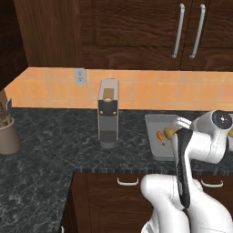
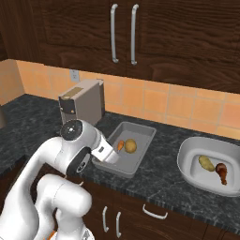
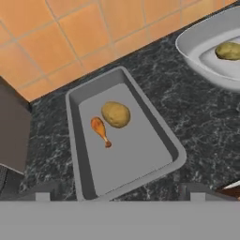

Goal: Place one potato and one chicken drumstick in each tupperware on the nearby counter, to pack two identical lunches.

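The counter [image 2: 159, 161] of dark speckled stone carries both containers, set well apart, with the grey coffee machine [image 1: 108, 119] standing against the tiled wall to the left of the tray. The white oval dish [image 2: 187, 161] holds one potato [image 2: 206, 162] and one chicken drumstick [image 2: 222, 172], lying side by side near its middle. The grey rectangular tray [image 3: 159, 131] likewise holds a potato [image 3: 116, 114] with a drumstick [image 3: 100, 131] just beside it, plump end close to the potato, bone tip pointing away. The gripper [image 3: 119, 192] hangs above the near rim of the tray, its fingers spread wide and carrying nothing. Judgement: both lunches appear packed, one of each item per container, and nothing of the task is seen loose on the counter. The step in hand is best read as a clean retreat; the arm should lift straight up and clear of the tray rim before any sideways travel, so neither finger catches the wall and shifts the contents
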